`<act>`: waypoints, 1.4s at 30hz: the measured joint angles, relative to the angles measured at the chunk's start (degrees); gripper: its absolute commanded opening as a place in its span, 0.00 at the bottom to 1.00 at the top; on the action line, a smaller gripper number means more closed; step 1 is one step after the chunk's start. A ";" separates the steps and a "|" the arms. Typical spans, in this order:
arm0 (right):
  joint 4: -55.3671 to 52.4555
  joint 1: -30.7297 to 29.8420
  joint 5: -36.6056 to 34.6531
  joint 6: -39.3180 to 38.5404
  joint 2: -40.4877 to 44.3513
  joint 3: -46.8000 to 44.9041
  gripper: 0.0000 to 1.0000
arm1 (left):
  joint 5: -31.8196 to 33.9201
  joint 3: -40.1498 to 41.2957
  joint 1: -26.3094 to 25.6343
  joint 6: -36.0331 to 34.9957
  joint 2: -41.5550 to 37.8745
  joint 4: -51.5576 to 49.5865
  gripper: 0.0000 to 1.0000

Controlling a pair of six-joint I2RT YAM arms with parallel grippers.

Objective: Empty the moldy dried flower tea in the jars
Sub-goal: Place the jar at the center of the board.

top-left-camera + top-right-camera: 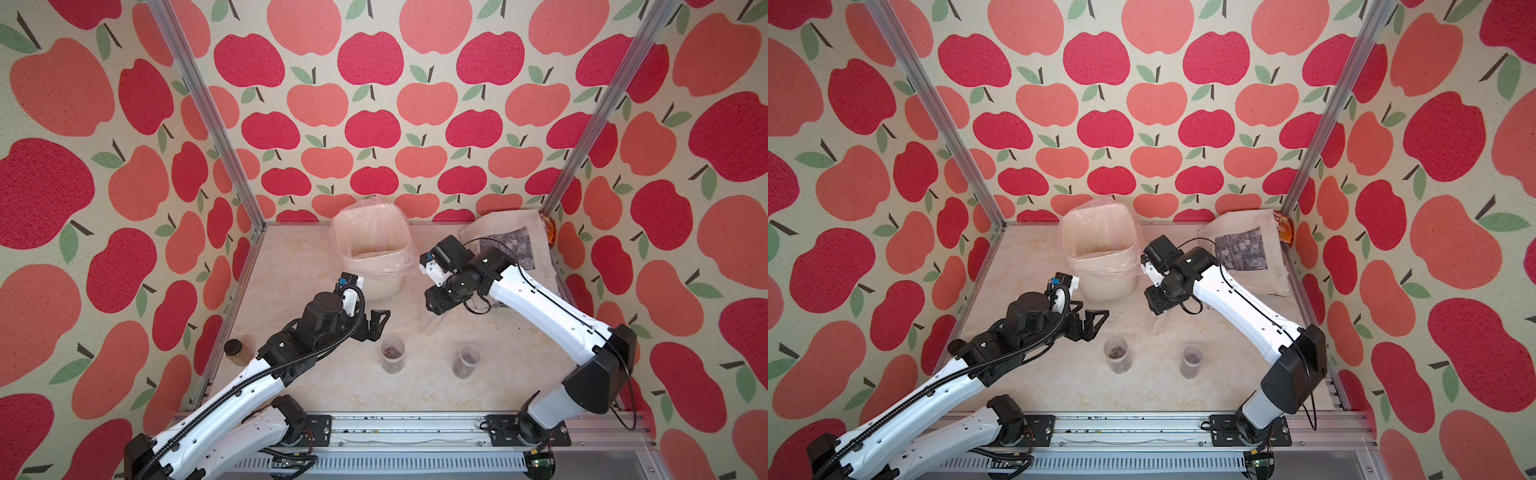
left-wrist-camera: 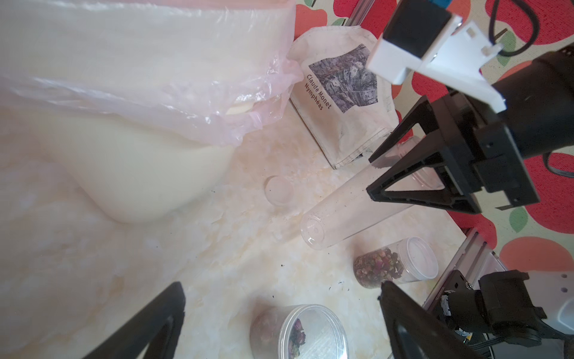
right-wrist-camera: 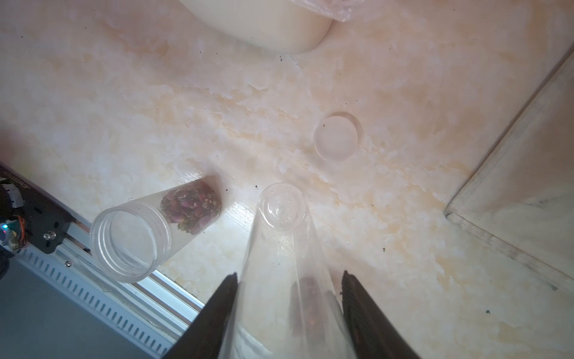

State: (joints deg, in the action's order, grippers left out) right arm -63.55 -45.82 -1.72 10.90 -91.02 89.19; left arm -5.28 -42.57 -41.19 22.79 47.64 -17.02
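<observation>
Apple-print walls, red and salmon, close in a pale marbled bench (image 1: 291, 266). In both top views I count two arms, one cream bin (image 1: 386, 286) with a plastic liner at the far middle, one printed tote bag (image 1: 511, 245) at the far right, and three clear jars. Two jars (image 1: 392, 365) (image 1: 466, 368) stand upright near the front, apart, each holding a dark clump of tea (image 1: 392, 353). The third jar (image 1: 428, 326) is only a faint glint under the right gripper (image 1: 434, 305). The left gripper (image 1: 376, 322) hangs wide and holds nothing.

From the left wrist, the right gripper clamps the third jar (image 2: 348, 211), tilted with its base low; I cannot tell whether it touches the bench. One loose lid (image 2: 279, 190) lies flat between it and the bin. The nearer filled jar is cut off.

From the right wrist, black fingers (image 3: 217, 310) press both sides of the third jar. A reddish smear shows through its wall; I cannot tell if it lies inside. Only one filled jar shows.
</observation>
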 measured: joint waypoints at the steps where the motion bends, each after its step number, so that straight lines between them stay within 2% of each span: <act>1: 0.04 -0.26 -0.48 0.02 -0.46 -0.17 0.25 | 0.09 0.00 0.26 0.02 -0.11 -0.07 1.00; 16: 3.87 -2.19 -5.88 0.07 -3.54 -4.63 0.28 | 0.37 2.21 1.70 0.24 -2.78 0.13 1.00; 28: 5.86 -3.58 -6.40 0.07 -4.94 -5.57 0.40 | 0.37 2.91 1.70 0.46 -2.99 0.44 0.99; 31: 5.90 -4.02 -6.40 0.07 -5.16 -5.64 0.45 | 0.37 2.93 1.81 0.46 -3.04 0.66 0.99; 38: 6.03 -4.44 -6.34 0.15 -5.27 -5.70 0.70 | 0.37 2.95 1.86 0.46 -3.04 0.66 1.00; 42: 6.03 -4.44 -6.12 0.55 -5.27 -5.70 0.79 | 0.37 2.95 1.86 0.46 -3.04 0.66 0.99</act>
State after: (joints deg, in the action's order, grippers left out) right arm -57.52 -50.26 -7.84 11.44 -96.29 83.48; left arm -4.91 -39.62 -39.33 23.24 44.60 -16.36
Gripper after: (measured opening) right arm 0.762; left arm 0.994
